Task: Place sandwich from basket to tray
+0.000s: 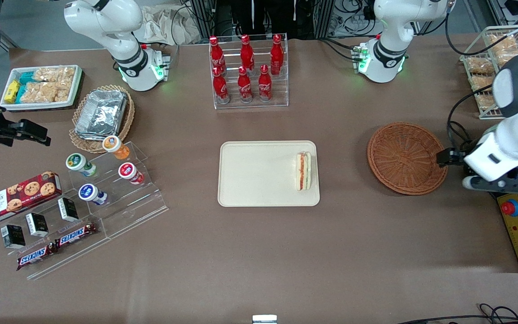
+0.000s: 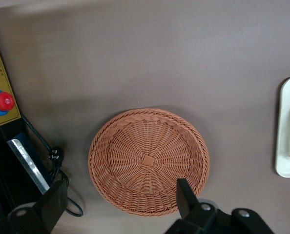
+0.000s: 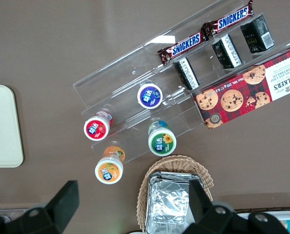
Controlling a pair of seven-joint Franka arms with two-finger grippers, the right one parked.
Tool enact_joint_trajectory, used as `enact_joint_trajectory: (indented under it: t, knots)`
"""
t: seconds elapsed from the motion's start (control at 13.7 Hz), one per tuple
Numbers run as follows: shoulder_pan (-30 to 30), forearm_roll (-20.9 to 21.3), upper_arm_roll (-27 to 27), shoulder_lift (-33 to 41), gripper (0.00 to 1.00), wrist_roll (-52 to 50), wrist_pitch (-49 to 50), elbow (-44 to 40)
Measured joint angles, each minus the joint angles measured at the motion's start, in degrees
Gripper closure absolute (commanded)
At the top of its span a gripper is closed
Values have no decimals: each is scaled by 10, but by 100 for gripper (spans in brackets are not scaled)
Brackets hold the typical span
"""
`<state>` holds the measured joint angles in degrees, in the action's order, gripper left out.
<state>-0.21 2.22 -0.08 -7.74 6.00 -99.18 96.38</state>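
1. Table (image 1: 286, 252): brown cloth, carries everything. Judged state: placing looks done, step in hand is the retreat; best done by lifting the arm up and away toward the working arm's end of the table, clear of the wicker rim, no sweep back over the tray.
2. Tray (image 1: 259, 173): cream, rectangular, mid-table, long edges running along the table's length. Keep it undisturbed.
3. Basket (image 1: 405, 157): round reddish-brown wicker, empty, well apart from the tray, toward the working arm's end.
4. Gripper (image 2: 118, 207): hangs above the basket's edge nearest the working arm's end, fingers spread wide, nothing between them; one black finger (image 2: 185, 197) shows over the weave.
5. Sandwich (image 1: 304, 171): lies on the tray, just inside the short edge nearest the basket, about mid-way along that edge, not over the rim. Long axis runs parallel to that short edge, toward and away from the front camera; orange-red filling stripe faces up. Which end is the wedge's point: cannot tell.
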Motion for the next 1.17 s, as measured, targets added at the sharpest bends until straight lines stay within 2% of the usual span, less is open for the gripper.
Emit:
enact_joint_trajectory:
  t: [0.15,0.29,0.58,1.17]
  knots:
    - [-1,-22,28,22,0,31,3,0]
    - [-1,-26,38,38,0,55,12,-9]
    - [-1,-26,39,43,0,60,49,-46]
    - [-1,-26,39,41,0,60,51,-47]
